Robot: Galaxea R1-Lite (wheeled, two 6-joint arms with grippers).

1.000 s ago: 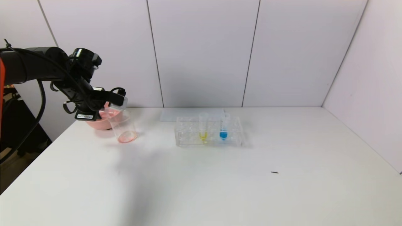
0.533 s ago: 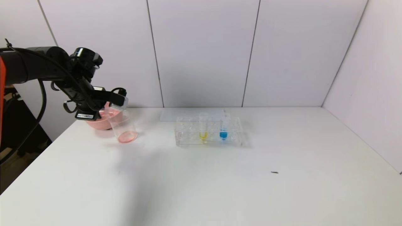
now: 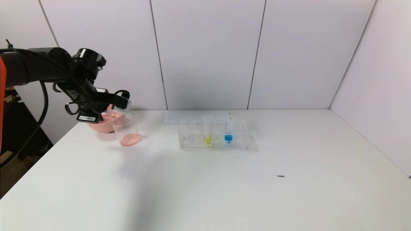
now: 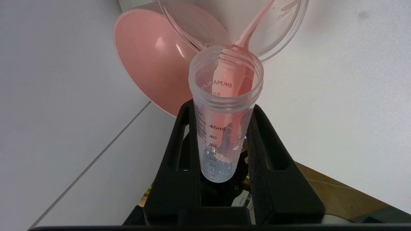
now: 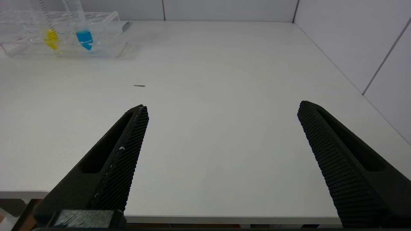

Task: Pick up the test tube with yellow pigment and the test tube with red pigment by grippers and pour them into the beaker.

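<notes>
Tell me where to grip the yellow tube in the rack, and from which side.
Grip the test tube with yellow pigment on its bare upper part, above the rack. Come from above or the front: it stands upright, the blue tube close beside it.

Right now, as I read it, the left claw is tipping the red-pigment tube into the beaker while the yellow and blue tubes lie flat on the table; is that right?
Not quite: the yellow tube and blue tube stand upright in the clear rack, as the head view shows. The rest holds: the left claw is tipping the red-pigment tube into the beaker.
</notes>
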